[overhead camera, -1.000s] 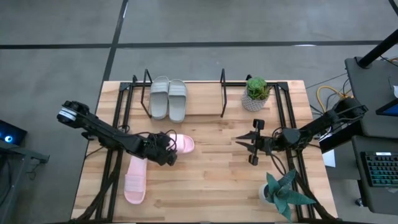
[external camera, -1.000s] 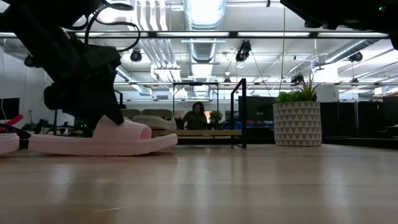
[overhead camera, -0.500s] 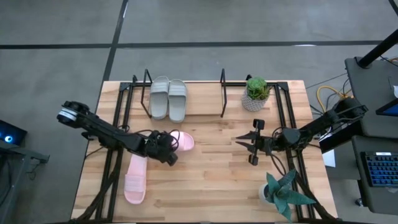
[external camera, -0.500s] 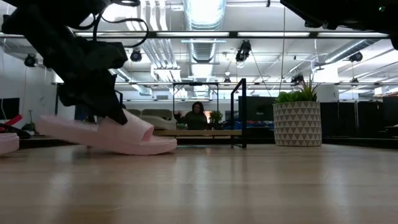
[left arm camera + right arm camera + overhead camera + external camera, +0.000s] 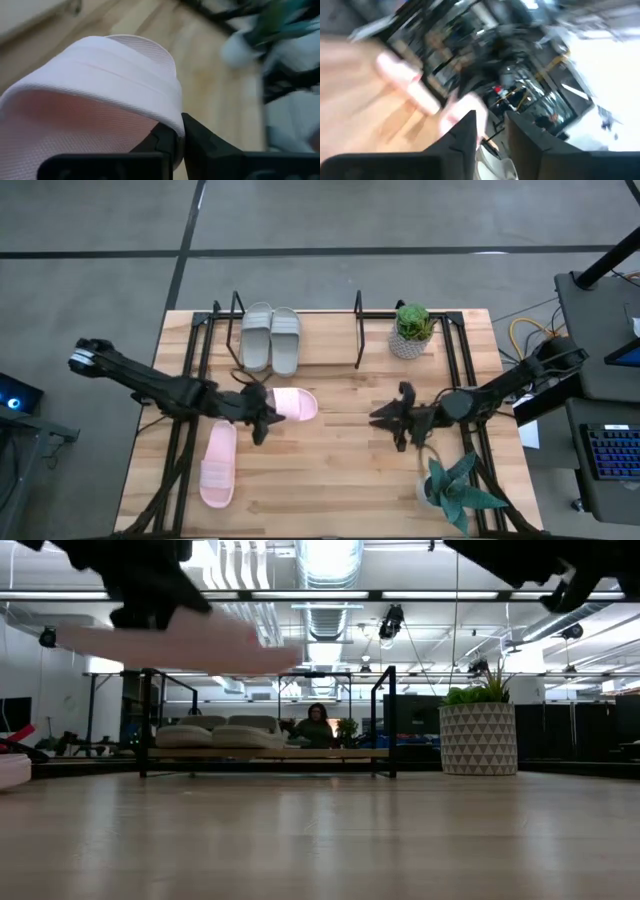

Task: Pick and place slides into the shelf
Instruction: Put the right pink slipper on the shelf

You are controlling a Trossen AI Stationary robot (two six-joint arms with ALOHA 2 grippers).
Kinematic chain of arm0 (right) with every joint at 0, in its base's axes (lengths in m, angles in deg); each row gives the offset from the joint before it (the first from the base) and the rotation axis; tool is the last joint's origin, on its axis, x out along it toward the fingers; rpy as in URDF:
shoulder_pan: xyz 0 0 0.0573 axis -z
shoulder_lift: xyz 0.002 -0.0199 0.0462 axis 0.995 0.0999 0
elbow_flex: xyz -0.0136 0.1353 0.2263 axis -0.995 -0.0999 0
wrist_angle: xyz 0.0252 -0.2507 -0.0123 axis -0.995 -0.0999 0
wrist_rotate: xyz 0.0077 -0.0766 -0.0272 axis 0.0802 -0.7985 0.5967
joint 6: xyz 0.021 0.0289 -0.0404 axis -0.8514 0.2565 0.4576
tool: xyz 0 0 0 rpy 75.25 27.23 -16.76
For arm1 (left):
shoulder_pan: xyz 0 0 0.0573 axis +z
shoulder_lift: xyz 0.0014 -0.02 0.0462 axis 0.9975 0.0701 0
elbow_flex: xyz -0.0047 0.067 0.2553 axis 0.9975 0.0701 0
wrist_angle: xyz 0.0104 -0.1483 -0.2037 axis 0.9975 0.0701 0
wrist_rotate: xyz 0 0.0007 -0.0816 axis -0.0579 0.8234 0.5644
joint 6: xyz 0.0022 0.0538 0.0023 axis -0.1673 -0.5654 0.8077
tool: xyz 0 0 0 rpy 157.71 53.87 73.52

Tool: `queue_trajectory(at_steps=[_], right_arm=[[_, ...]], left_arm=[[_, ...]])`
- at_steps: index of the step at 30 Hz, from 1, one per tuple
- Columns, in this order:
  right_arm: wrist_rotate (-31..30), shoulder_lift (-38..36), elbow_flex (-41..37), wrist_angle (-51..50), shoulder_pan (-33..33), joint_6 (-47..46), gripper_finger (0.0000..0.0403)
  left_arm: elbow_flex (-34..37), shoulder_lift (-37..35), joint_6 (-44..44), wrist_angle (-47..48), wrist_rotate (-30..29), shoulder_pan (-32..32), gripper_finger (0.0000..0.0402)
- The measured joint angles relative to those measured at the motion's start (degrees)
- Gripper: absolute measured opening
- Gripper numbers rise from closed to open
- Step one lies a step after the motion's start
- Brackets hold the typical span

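My left gripper [image 5: 262,414] is shut on a pale pink slide [image 5: 293,405] and holds it in the air over the table's middle left; it shows blurred and high in the low view [image 5: 190,645]. The second pink slide [image 5: 217,465] lies flat on the table, nearer the front. Two grey slides [image 5: 271,338] lie side by side on the left part of the shelf [image 5: 358,330]. My right gripper [image 5: 385,418] hovers open and empty over the table's right half. My left gripper pinches the side edge of the pink slide's wide strap [image 5: 172,122] between its two fingers, one finger under the strap and one outside it. The fingers come from the table's left. The slide is lifted clear of the table, about level, its sole down.
A potted plant in a patterned white pot [image 5: 411,330] stands at the shelf's right end. A spiky plant [image 5: 455,490] stands at the near right. Black side rails [image 5: 195,350] run along both table sides. The shelf's right half [image 5: 330,350] is bare. A person [image 5: 318,726] sits far behind.
My left gripper has risen with the pink slide: first the heel end tipped up while the toe stayed down, then the whole slide came clear of the table, drifting slightly toward the far edge. My right gripper has shifted a little toward the table's left.
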Motion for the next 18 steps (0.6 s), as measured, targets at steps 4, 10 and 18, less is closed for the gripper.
queue_trajectory(at_steps=[4, 10, 18], right_arm=[[-0.28, 3.36, 9.27, -14.5, -1.02, 5.89, 0.0139], [-0.55, 11.93, 22.76, -25.38, -1.15, 9.06, 0.0189], [-15.4, 25.12, 36.63, -27.59, -1.1, 14.84, 0.0207]], left_arm=[[0.28, -6.0, -2.88, -0.1, 1.47, 0.0, 0.0001], [0.36, -9.67, -4.65, -0.08, 4.56, 0.09, 0.0001], [0.38, -8.85, -6.02, -1.89, 8.46, 0.09, 0.0]])
